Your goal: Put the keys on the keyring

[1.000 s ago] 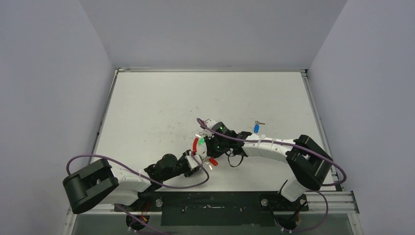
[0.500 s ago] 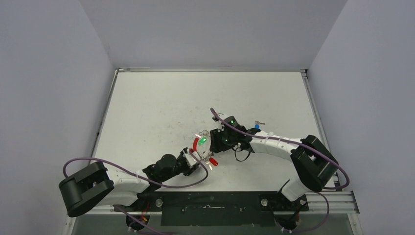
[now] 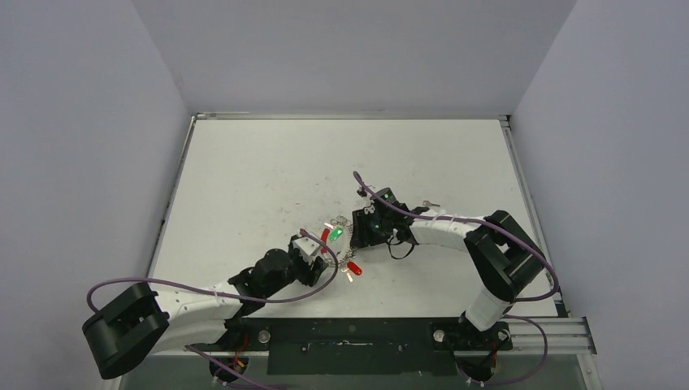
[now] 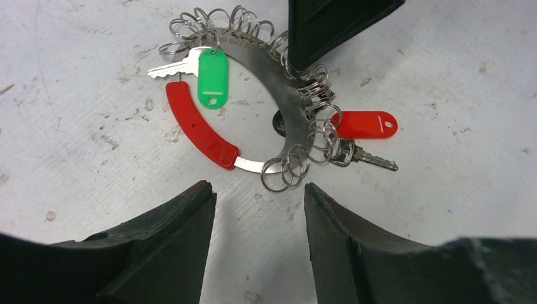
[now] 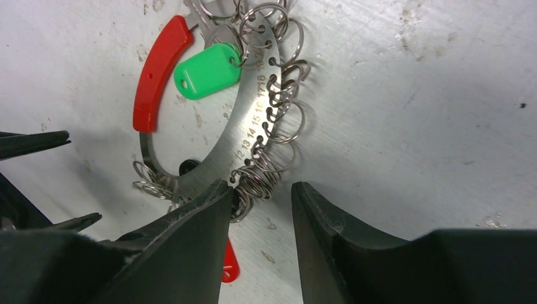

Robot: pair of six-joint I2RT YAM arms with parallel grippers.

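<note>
The keyring [image 4: 278,107] lies flat on the bench [image 3: 244,179], with the green key [image 4: 212,77] just beside its red part, while the left fingers [image 4: 171,234] stand apart near its one side and the right fingers [image 5: 190,234] stand apart over the small loops at its opposite edge.

Engraved numbers run in a row along the flat silvery metal crescent keyring with a red curved section [image 5: 252,123]: 12 13 14 15, then 17 18 further up. The small wire rings [image 5: 278,101] hooked through its edge partly cover some digits. Left wrist view: the same engraving [image 4: 235,42] is too small to read.
</note>
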